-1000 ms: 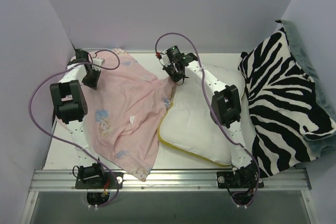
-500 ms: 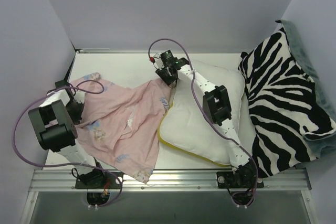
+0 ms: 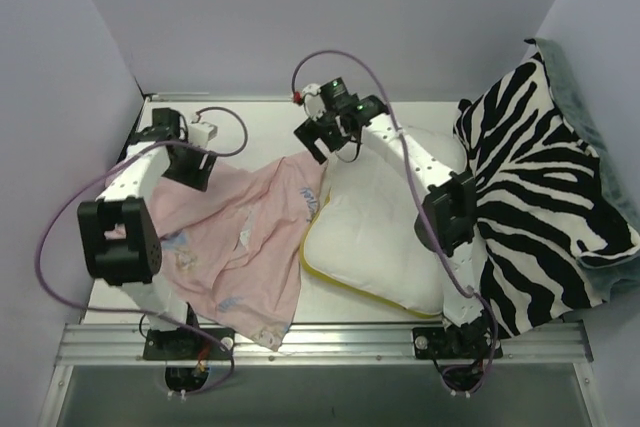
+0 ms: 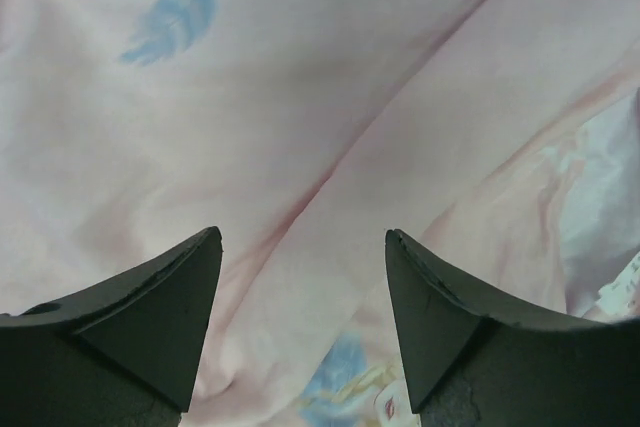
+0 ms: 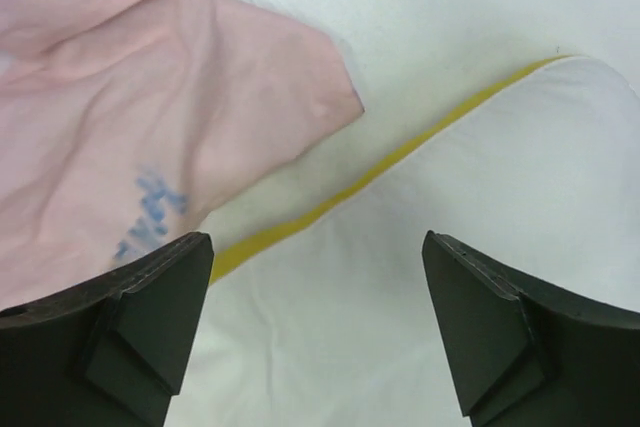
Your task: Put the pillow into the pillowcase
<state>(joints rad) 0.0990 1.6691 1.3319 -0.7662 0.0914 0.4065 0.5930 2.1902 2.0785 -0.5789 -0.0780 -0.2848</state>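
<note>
The pillowcase [image 3: 235, 237] lies crumpled on the left of the table, pale pink side up with faint blue prints. The white pillow [image 3: 385, 232] with its yellow band [image 3: 325, 275] lies beside it to the right, its left edge touching the fabric. My left gripper [image 3: 196, 173] hovers over the case's far-left part; in the left wrist view it [image 4: 302, 237] stands open above the pink pillowcase [image 4: 300, 107]. My right gripper [image 3: 320, 147] is open over the pillow's far-left corner. Its wrist view shows the gripper [image 5: 318, 239] above the white pillow [image 5: 400, 327], the yellow band [image 5: 370, 179] and a pillowcase corner [image 5: 180, 97].
A zebra-striped blanket [image 3: 540, 187] is heaped against the right wall, next to the pillow. Purple-grey walls close in the left, far and right sides. A metal rail [image 3: 320, 339] runs along the near edge by the arm bases.
Both grippers have opened and let go of the pillowcase. The left arm dragged the fabric's far-left edge nearer and has risen off the fabric. The right gripper has risen slightly.
</note>
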